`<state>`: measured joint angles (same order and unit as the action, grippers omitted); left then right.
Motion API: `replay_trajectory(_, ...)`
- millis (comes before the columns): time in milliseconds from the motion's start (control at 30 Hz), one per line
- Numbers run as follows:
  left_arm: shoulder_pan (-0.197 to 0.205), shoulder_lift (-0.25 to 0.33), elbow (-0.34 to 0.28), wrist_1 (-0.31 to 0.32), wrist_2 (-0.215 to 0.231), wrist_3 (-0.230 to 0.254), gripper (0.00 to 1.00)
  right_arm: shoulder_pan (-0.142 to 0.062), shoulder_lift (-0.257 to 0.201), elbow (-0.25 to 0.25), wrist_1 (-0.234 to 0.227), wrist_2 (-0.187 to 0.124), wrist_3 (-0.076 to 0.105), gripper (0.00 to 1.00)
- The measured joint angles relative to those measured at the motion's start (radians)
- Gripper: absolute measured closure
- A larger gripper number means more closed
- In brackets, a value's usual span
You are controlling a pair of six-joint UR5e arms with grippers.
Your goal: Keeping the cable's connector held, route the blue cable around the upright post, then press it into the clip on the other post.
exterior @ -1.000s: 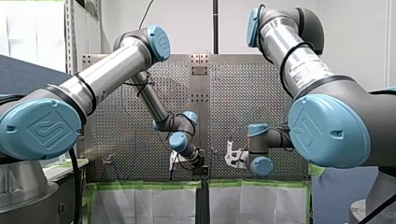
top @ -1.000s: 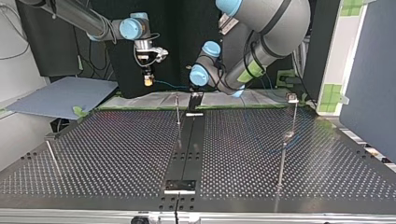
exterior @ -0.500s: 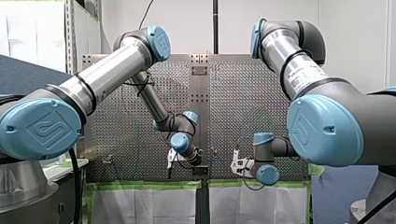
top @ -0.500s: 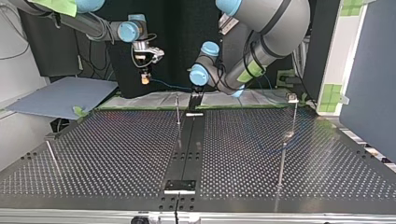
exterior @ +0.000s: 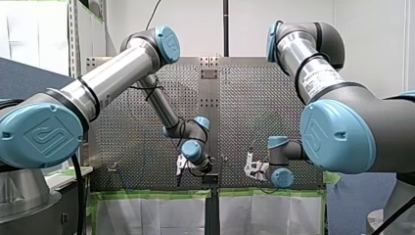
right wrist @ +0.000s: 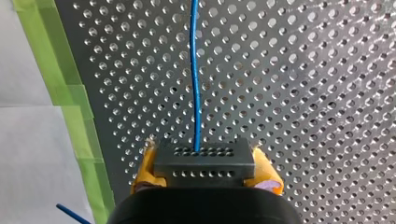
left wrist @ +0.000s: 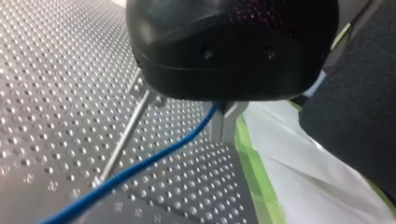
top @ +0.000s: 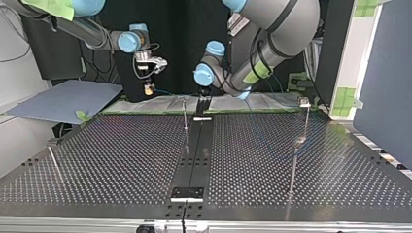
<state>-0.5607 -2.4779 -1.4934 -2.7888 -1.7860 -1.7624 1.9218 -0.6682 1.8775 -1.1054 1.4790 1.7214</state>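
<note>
A black connector [right wrist: 204,161] with rows of holes sits between the yellow pads [right wrist: 144,175] of my right gripper [right wrist: 204,173], which is shut on it. The blue cable [right wrist: 195,79] leaves the connector and runs ahead over the perforated table [right wrist: 303,93]. In the top view my right gripper [top: 148,89] hangs above the table's far edge, left of the middle. My left gripper [left wrist: 223,136] has its metal fingers shut on the blue cable [left wrist: 140,168], just beside a thin upright post [left wrist: 123,140]. In the top view my left gripper [top: 202,103] is low at the far middle, next to that post [top: 185,114].
Other posts stand at the top view's right [top: 305,116], right front [top: 293,167] and left front [top: 54,162]. A dark strip [top: 194,160] runs down the table's middle. Green tape [right wrist: 77,116] and white sheeting [left wrist: 299,163] edge the table. A blue-grey board [top: 63,99] lies beyond the left corner.
My right gripper has carried the connector toward the top view's left and a little lower, drawing the cable out. My left gripper has shifted only slightly and keeps its hold on the cable.
</note>
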Motion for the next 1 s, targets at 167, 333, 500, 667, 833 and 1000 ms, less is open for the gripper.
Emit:
replay_trajectory(167,-0.008,0.0,0.0,0.046,0.011,-0.004,1.0,-0.012,0.0,-0.021,0.025,-0.01,-0.004,1.0)
replay_trajectory(333,-0.01,0.0,0.0,0.083,0.023,-0.012,1.0,-0.021,0.0,-0.05,0.059,-0.023,-0.006,1.0)
replay_trajectory(500,-0.02,-0.001,0.0,0.09,0.029,-0.015,1.0,-0.033,0.0,-0.061,0.077,-0.03,-0.006,1.0)
replay_trajectory(667,-0.027,-0.002,0.0,0.094,0.033,-0.031,1.0,-0.045,0.0,-0.063,0.083,-0.033,-0.012,1.0)
replay_trajectory(833,-0.025,-0.003,0.0,0.106,0.051,-0.075,1.0,-0.051,0.0,-0.063,0.085,-0.039,-0.016,1.0)
replay_trajectory(1000,-0.02,-0.026,0.001,0.105,0.076,-0.119,1.0,-0.052,0.0,-0.064,0.086,-0.047,-0.021,1.0)
